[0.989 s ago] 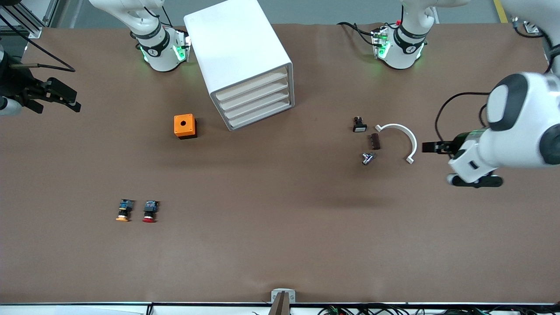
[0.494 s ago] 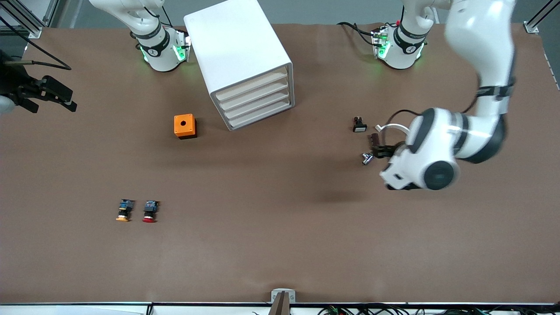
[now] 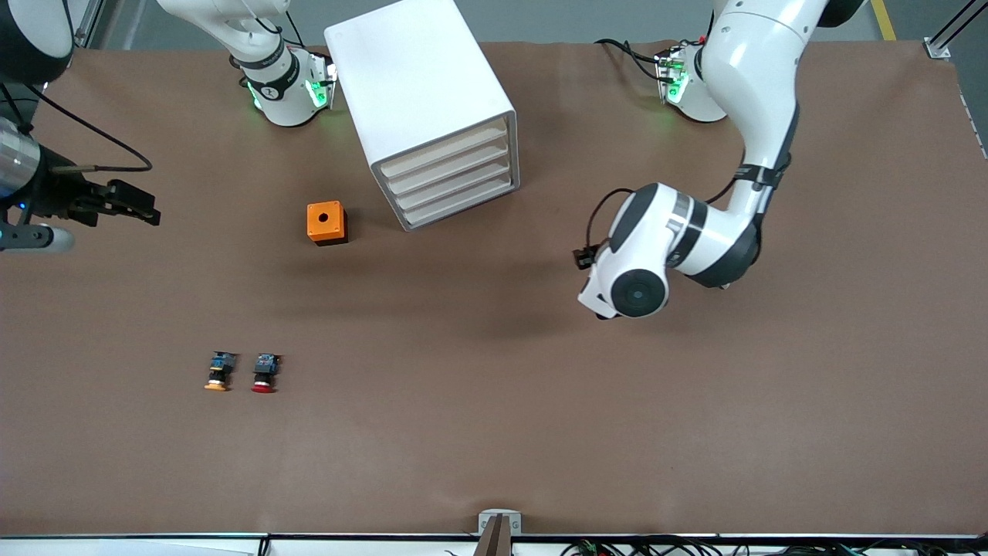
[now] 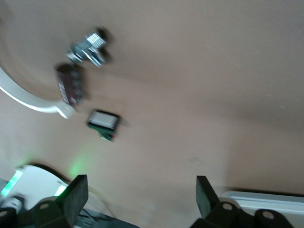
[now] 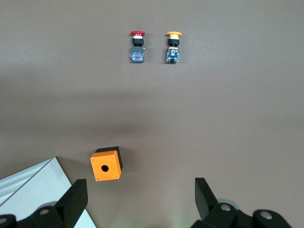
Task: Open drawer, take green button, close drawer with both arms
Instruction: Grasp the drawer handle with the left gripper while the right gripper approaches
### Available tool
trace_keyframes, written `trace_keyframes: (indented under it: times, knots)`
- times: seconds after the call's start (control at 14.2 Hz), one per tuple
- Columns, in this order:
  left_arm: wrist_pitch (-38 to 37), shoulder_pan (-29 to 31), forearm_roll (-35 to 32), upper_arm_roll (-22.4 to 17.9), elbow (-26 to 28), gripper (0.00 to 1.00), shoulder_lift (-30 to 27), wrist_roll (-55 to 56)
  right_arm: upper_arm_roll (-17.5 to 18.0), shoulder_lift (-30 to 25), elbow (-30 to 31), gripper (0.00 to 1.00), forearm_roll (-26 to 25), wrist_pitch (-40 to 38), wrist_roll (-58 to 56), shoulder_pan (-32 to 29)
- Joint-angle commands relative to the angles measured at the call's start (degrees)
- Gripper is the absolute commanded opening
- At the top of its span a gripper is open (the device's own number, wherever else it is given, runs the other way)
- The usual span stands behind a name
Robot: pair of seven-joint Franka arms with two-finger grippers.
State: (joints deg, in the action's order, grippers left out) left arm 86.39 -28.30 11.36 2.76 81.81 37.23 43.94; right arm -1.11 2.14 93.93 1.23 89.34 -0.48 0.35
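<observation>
Left gripper [image 4: 137,194] and right gripper [image 5: 137,197] hang over bare worktop [image 3: 494,432], fingers [image 4: 76,192] spread wide (holding nothing); the drawer [image 3: 461,206] is shut.

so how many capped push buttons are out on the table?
2: the orange-capped button and the red-capped button, side by side toward the right arm's end, nearer the front camera than the orange box. No green one shows; the cabinet drawers are shut, so more may be hidden.

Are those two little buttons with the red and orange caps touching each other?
Apart. The right wrist view shows bare table between the red-capped button and the orange-capped button.
</observation>
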Motion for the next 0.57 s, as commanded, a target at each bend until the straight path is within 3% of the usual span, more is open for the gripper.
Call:
trace_keyframes:
  times: [0.0,0.21,0.49]
  knots:
    - [-0.96,-2.37,4.44,-0.65,-4.2,1.0,3.28,7.97,0.41,3.82,-2.0,1.0,-0.52,0.39,-0.31,-0.97]
    - [0.08,-3.87,12.33,-0.65,-7.26,1.0,6.26,21.31,0.41,7.34,-2.09,1.0,-0.52,3.9,-0.31,-2.81]
    - [5.36,-4.58,21.67,-0.39,-7.63,1.0,9.25,39.69,0.41,7.88,-2.0,1.0,-0.08,3.38,1.88,-3.43]
